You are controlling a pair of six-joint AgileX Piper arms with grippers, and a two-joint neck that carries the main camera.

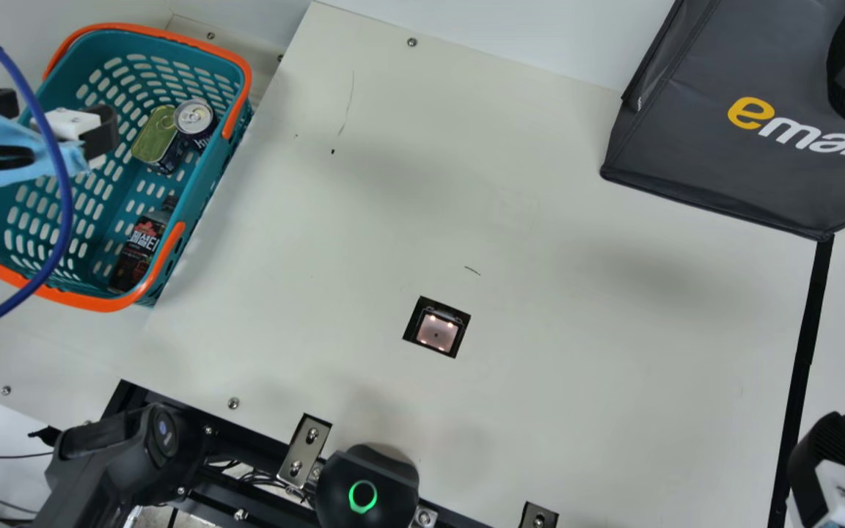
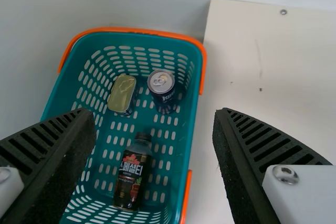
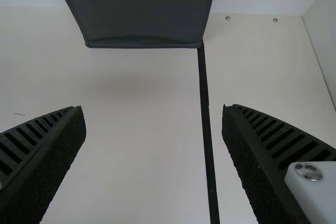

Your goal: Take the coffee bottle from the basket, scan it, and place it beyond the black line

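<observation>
My left gripper is above the left part of the teal basket; in the left wrist view the same gripper stands open over the basket, nothing between its fingers. The dark coffee bottle lies on the basket floor at the near side, and the left wrist view shows the bottle with its red-and-white label up. At the main view's lower right is my right gripper; in its wrist view the gripper is open and empty above the black line.
A can and a green-lidded tin share the basket. The scanner window is set in the table. A dark bag stands at the back right, by the black line's far end. A blue cable crosses before the basket.
</observation>
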